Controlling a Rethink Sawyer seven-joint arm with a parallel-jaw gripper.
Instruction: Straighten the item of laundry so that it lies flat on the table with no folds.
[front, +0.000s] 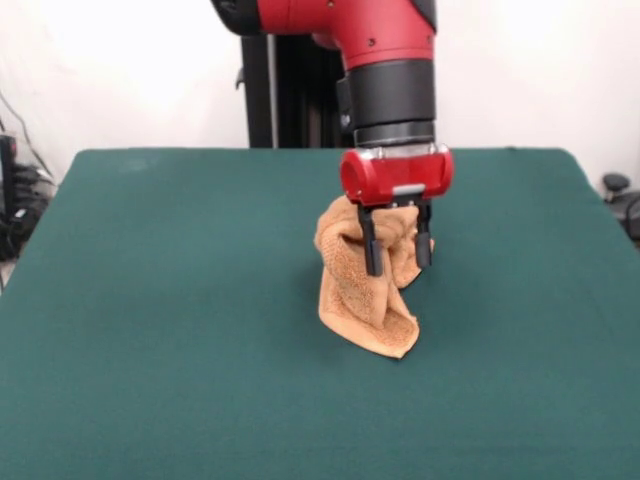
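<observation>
The red and black robot arm (385, 60) comes down from the top of the front view, at about 12 o'clock. At its end sits a round red gripper (397, 268) with two thin black fingers (372, 245) that point down at the table.

The fingers stand apart, with a gap between them. A bunched part of the orange-tan towel (365, 290) shows behind that gap. The top of the towel shows behind the fingers, just under the red part, but the gripper is open and does not hold the towel.

The towel is not flat. It lies on the table in a crumpled lump with deep folds. Its top is behind the fingers. Its bottom trails down to about 6 o'clock from the gripper and a bit toward 7 o'clock. The lowest corner lies on the green table (150, 330). A flat woven band shows along the bottom edge of the towel.

The towel sits a little to the 3 o'clock side of the table's middle. The dark green cloth top spreads wide all around it, far out to 9 o'clock, 3 o'clock and 6 o'clock.

Behind the arm, at 12 o'clock, stands the black pedestal (290, 95) against a white wall (120, 70). Some dark cables (22, 205) lie off the table's edge at 9 o'clock.
</observation>
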